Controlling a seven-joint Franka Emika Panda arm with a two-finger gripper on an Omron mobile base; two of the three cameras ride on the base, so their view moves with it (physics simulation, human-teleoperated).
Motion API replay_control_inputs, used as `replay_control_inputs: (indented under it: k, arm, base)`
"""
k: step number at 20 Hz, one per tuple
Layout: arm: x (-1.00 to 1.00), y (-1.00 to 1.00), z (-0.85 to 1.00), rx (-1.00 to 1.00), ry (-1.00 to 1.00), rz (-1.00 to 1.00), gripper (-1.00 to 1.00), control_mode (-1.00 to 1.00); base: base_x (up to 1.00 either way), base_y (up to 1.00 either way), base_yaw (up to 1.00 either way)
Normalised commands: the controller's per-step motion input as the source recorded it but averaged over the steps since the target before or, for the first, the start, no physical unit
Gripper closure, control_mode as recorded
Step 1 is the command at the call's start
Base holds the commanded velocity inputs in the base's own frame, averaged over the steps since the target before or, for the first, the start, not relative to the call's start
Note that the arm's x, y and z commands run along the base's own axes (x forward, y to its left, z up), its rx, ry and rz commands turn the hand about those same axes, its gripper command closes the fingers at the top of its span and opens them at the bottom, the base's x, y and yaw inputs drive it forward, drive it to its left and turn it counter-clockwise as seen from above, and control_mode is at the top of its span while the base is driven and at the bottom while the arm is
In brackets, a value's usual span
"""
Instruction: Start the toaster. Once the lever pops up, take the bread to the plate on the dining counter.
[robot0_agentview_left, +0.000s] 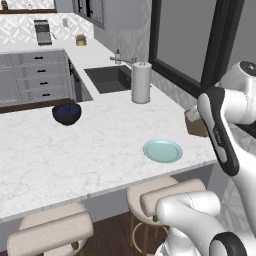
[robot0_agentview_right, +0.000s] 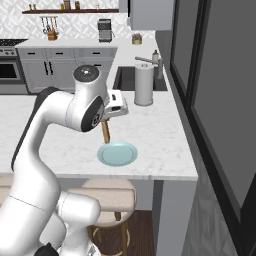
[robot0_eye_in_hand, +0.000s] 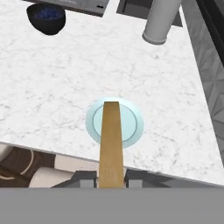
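Observation:
My gripper (robot0_eye_in_hand: 110, 177) is shut on the bread (robot0_eye_in_hand: 110, 140), a golden-brown slice seen edge-on between the two fingertips. It hangs upright below the hand, well above the pale blue-green plate (robot0_eye_in_hand: 133, 124). In the right base view the gripper (robot0_agentview_right: 106, 124) holds the bread (robot0_agentview_right: 105, 133) higher than the plate (robot0_agentview_right: 120, 154), apart from it. The plate (robot0_agentview_left: 162, 150) lies near the front edge of the white marble dining counter (robot0_agentview_left: 90, 155). The toaster is out of view.
A dark blue bowl (robot0_agentview_left: 66, 113) sits on the counter to the left. A paper towel roll (robot0_agentview_left: 141, 82) stands by the sink (robot0_agentview_left: 107, 77) behind the plate. Beige stools (robot0_agentview_left: 165, 192) are tucked under the overhang. Dark window panels (robot0_agentview_right: 215, 75) run along the right.

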Motion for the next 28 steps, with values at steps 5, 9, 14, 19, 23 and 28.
replay_control_inputs:
  k: [5, 9, 14, 19, 23, 28]
  arm:
    - [0.35, 0.10, -0.56, 0.04, -0.06, 0.02, 1.00, -1.00]
    - [0.18, 0.10, -0.44, 0.14, -0.07, 0.07, 1.00, -1.00]
    - [0.17, 0.00, -0.28, 0.23, -0.01, 0.08, 1.00, -1.00]
    - [0.50, 0.21, -0.09, 0.14, 0.04, 0.05, 1.00, -1.00]
    - [0.27, 0.29, -0.14, 0.12, 0.04, 0.06, 1.00, -1.00]
    - [0.22, 0.07, -0.43, 0.06, 0.06, 0.03, 1.00, -1.00]
  base:
    - [0.00, 0.00, 0.00]
    - [0.00, 0.00, 0.00]
    - [0.00, 0.00, 0.00]
    - [0.00, 0.00, 0.00]
    - [0.00, 0.00, 0.00]
    - [0.00, 0.00, 0.00]
